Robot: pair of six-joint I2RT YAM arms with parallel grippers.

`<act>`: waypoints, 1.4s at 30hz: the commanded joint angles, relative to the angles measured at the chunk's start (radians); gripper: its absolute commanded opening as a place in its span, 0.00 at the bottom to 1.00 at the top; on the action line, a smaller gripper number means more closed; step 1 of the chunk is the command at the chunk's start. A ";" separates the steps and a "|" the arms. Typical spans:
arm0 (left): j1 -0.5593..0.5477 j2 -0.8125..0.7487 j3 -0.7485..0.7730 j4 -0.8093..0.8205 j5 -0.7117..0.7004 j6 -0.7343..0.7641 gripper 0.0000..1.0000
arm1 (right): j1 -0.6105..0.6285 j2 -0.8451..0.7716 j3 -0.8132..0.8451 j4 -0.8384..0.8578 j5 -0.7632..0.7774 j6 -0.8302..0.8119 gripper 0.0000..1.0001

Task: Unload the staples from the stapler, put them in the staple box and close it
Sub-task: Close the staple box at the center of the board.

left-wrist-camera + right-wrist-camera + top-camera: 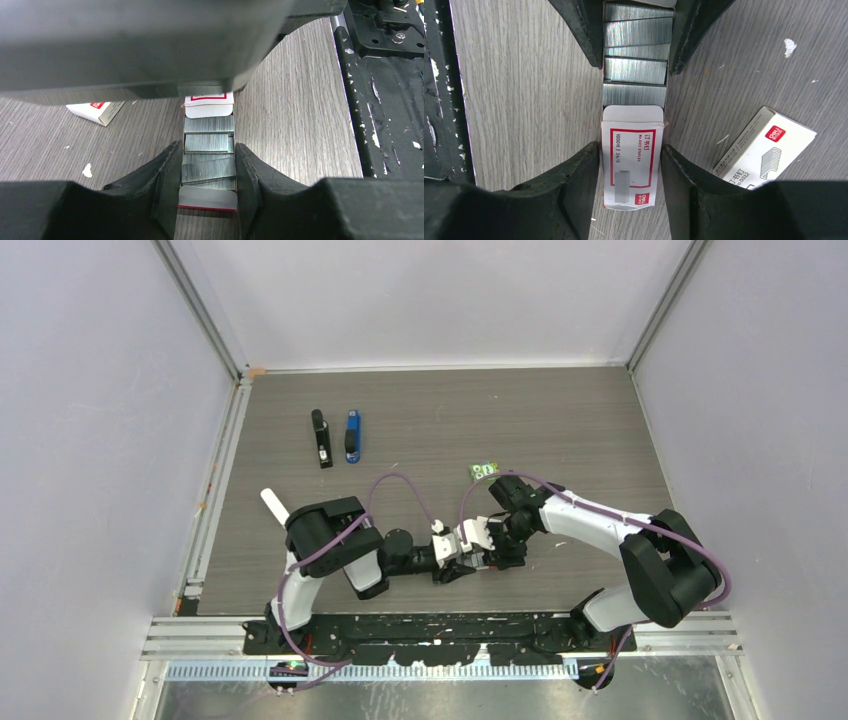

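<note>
Top external view: stapler [352, 436] lay toward 10 o'clock on the table [560, 420], well apart from both arms, with a black stapler [320, 438] just beside it at its 9 o'clock. It appeared closed, though it was small in that view. Left wrist view: left gripper [207, 167] was clenched on the open tray [207, 200] of a small box, fingers pressed against the tray's two long sides. Rows of staples [209, 142] lay exposed in the tray. Right wrist view: right gripper [631, 172] was open around the red-and-white sleeve [630, 150] of the same box, with the tray drawn out of it toward 12 o'clock. A second box [764, 150] lay on the table at 3 o'clock from the sleeve. Judgement: unloading not visibly begun, since nothing touched the stapler. Whether any strip in the tray came out of it could not be told. Left to do: let go of the box, reach the stapler, lift its top arm, and take the strip out of the channel.
</note>
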 commanded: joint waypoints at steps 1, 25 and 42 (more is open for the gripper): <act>-0.002 0.021 -0.017 -0.045 -0.050 -0.009 0.35 | 0.005 -0.015 0.012 0.008 -0.041 0.009 0.56; -0.025 0.010 -0.001 -0.086 -0.103 -0.012 0.38 | -0.380 -0.070 0.098 -0.225 -0.092 0.014 0.30; -0.044 0.019 0.008 -0.085 -0.126 -0.003 0.38 | -0.283 0.122 0.130 -0.178 0.037 0.107 0.22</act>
